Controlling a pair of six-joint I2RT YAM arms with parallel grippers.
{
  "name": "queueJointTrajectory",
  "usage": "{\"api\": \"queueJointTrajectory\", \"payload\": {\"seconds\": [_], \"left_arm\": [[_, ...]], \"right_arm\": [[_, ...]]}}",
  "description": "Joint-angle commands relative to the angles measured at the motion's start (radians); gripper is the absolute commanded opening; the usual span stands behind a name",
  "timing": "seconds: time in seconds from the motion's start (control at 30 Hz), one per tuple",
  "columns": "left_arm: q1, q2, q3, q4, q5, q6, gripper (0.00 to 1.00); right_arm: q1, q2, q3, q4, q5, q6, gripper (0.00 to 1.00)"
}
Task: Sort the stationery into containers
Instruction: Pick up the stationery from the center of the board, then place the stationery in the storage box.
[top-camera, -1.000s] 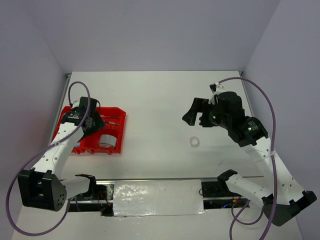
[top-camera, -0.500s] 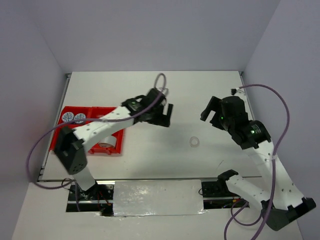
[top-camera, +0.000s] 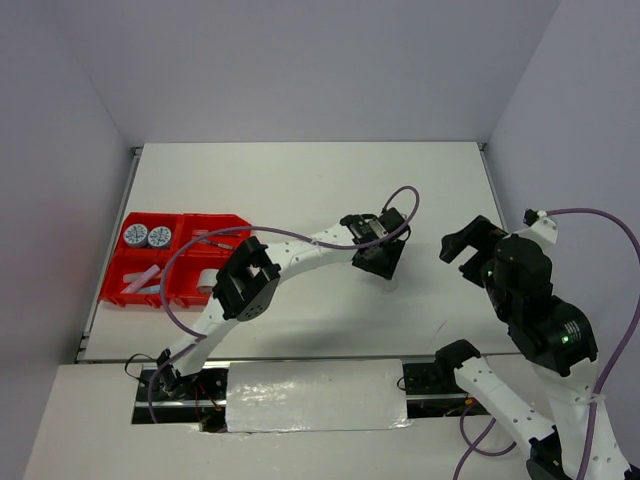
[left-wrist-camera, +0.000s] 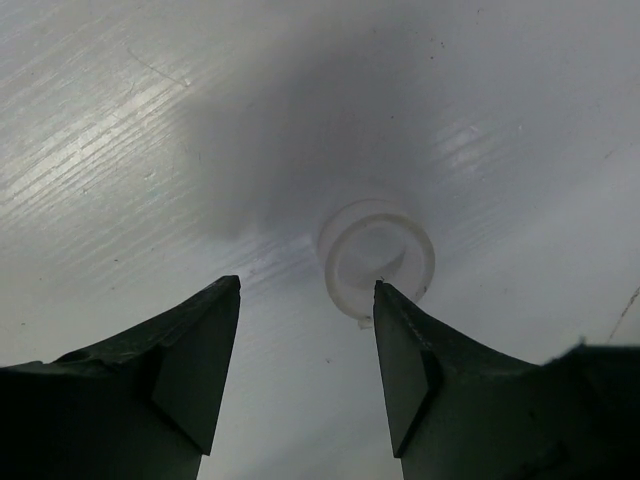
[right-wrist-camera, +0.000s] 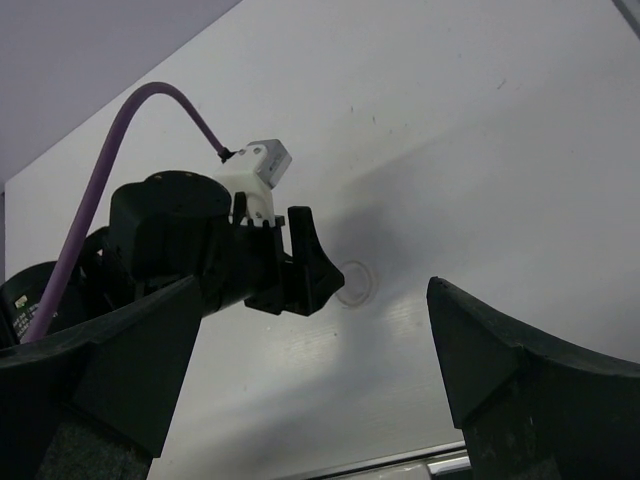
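clear plastic tape ring (left-wrist-camera: 377, 258) lies flat on the white table (top-camera: 300, 190), alone and well apart from the red tray (top-camera: 178, 296) at the left of the overhead frame. in that tray two round tubs (top-camera: 147, 236) sit in the upper left compartment, a grey tape ring (top-camera: 207, 282) in the lower right one, and a pale stick shows in the lower left one; its colour is too small to tell. so the sorting looks nearly finished, and the step in hand is picking up this last ring.

the left gripper (left-wrist-camera: 305, 295) hangs low over the ring with its jaws partly apart and nothing between them. in the left wrist view the ring is not centred in the gap: it sits ahead of the finger on the right of the frame, its near rim at that fingertip. whether they touch i cannot tell. the next move seems to call for a small shift toward the right of that frame, or one finger dropped through the ring's hole, then a close on the wall, a lift and a long carry to the tray.

the left arm stretches from the lower left of the overhead frame across to right of centre, wrist pitched down. the right gripper (top-camera: 466, 240) hovers at mid right, jaws spread wide and empty.
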Motion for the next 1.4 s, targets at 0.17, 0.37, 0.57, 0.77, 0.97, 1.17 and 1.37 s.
{"api": "queueJointTrajectory", "payload": {"seconds": [0.17, 0.37, 0.57, 0.77, 0.97, 1.17, 1.37], "left_arm": [[-0.033, 0.043, -0.046, 0.022, -0.023, -0.012, 0.61], [-0.033, 0.086, -0.04, 0.04, -0.032, -0.02, 0.5], [-0.024, 0.016, -0.001, -0.042, -0.163, -0.054, 0.0], [0.121, -0.513, -0.251, -0.156, -0.357, -0.173, 0.0], [0.532, -0.914, -0.507, -0.354, -0.442, -0.22, 0.0], [0.846, -1.147, -0.811, -0.316, -0.299, -0.106, 0.0], [0.965, -1.187, -1.0, -0.211, -0.25, -0.071, 0.07]], "right_arm": [[-0.004, -0.017, -0.003, -0.003, -0.035, -0.064, 1.0], [-0.004, 0.025, 0.026, 0.027, -0.07, -0.105, 1.0], [-0.004, 0.048, 0.029, 0.062, -0.099, -0.117, 1.0], [-0.004, 0.048, -0.018, 0.11, -0.139, -0.133, 1.0], [-0.001, 0.08, -0.121, 0.237, -0.28, -0.133, 1.0], [0.0, 0.169, -0.124, 0.334, -0.375, -0.15, 1.0], [0.002, 0.233, -0.129, 0.4, -0.443, -0.153, 1.0]]}}
